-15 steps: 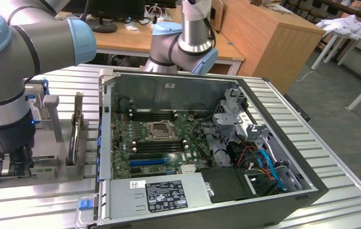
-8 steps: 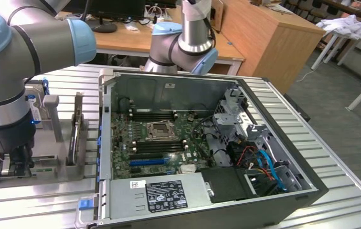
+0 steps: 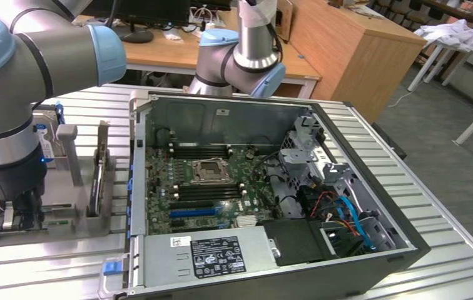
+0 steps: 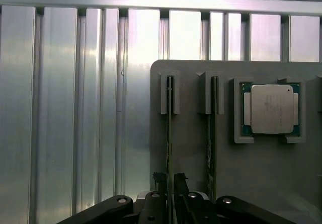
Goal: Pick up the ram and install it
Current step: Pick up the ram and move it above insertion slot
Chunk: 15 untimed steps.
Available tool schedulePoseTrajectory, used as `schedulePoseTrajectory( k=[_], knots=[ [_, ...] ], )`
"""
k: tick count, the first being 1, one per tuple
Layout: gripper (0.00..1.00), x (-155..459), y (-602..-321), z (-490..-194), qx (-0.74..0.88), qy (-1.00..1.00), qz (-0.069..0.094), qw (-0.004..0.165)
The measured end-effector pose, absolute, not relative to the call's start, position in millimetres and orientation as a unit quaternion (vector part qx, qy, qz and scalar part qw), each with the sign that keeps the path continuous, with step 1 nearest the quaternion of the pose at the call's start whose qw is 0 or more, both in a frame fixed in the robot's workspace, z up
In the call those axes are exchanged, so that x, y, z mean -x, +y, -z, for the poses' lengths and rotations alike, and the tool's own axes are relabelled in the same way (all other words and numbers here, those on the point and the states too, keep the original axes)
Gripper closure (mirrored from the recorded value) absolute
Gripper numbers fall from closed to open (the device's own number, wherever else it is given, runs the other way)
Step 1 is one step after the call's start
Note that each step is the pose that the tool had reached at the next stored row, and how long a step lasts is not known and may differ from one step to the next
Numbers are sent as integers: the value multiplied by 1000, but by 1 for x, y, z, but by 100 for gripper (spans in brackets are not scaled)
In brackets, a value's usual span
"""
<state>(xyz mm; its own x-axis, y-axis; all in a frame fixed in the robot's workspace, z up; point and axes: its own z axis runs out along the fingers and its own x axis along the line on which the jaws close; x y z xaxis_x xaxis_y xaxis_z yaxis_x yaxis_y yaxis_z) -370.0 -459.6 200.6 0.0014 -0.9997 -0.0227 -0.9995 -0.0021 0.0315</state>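
Observation:
Two green ram sticks stand on edge in slots of a grey holder plate (image 4: 191, 194). The nearer ram (image 4: 169, 128) runs between my gripper's dark fingertips (image 4: 161, 179), and my gripper (image 4: 169, 181) is part open around its end. The second ram stick (image 4: 212, 133) sits in the slot beside it, untouched. In the exterior view my gripper (image 3: 21, 219) is low over the grey holder at the exterior view's left. The open computer case (image 3: 261, 187) lies in the middle, its motherboard (image 3: 207, 187) showing dark memory slots (image 3: 199, 152).
A square silver processor chip (image 4: 271, 108) rests in its own pocket of the plate beside the ram slots. A hard drive (image 3: 49, 140) and a thin upright board (image 3: 99, 175) stand on the holder. Ribbed aluminium table (image 4: 75, 108) surrounds it. A second arm (image 3: 241, 56) stands behind the case.

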Motion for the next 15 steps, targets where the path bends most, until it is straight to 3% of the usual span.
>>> schedulePoseTrajectory(
  k=[15],
  knots=[
    [80,370,-460,-201,-708,-706,19,3]
  ],
)
